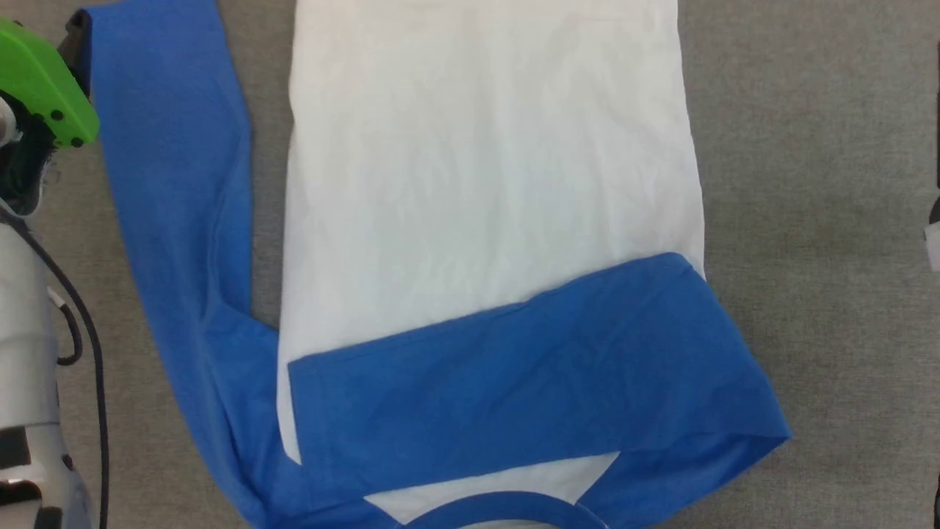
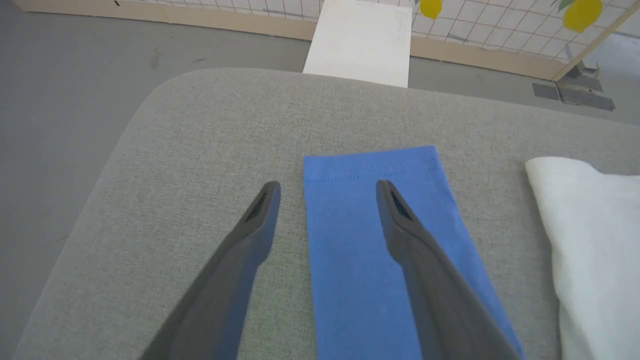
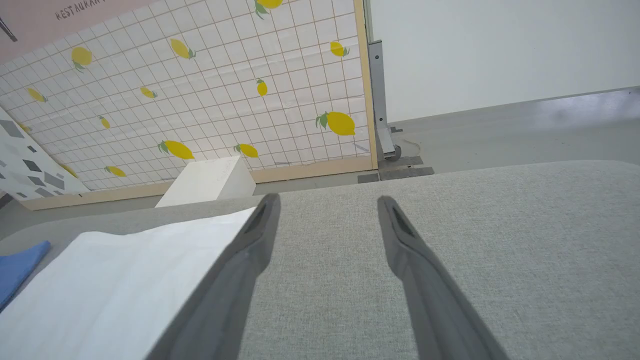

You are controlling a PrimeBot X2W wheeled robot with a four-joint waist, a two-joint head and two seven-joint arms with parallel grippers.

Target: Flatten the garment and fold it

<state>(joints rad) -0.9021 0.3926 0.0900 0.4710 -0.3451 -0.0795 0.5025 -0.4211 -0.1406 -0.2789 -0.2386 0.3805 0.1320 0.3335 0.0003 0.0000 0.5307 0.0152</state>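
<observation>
garment (image 1: 485, 184) is laid flat on grey padded table (image 1: 808, 220), white body spread out, hem toward top of head view, blue neckband (image 1: 507, 508) cut by bottom edge. 1 sleeve (image 1: 529, 382), on the robot's right, is folded across the body just above the neckband, its end reaching the body's left edge. the other sleeve (image 1: 169, 184) is laid out straight up the left side, a strip of grey table seen between it and the body for most of its length. a pale forearm with a green cover (image 1: 44, 81) is seen at the left edge of head view, beside that sleeve's far end. in left wrist view left gripper (image 2: 327, 184) is seen with fingers set wide apart, nothing clamped; 1 finger is placed over the blue cuff (image 2: 370, 165), the other over bare table just beside the sleeve edge; contact with cloth cannot be told. the white body's edge is seen at that view's right, apart from the cuff. in right wrist view right gripper (image 3: 325, 200) is seen spread apart too, nothing held, over bare table; 1 finger is overlapped with a corner of the white body, touching or not cannot be told. a white box (image 3: 205, 182), a lemon-print panel (image 3: 200, 100) and grey floor (image 3: 500, 130) are seen past the table.
</observation>
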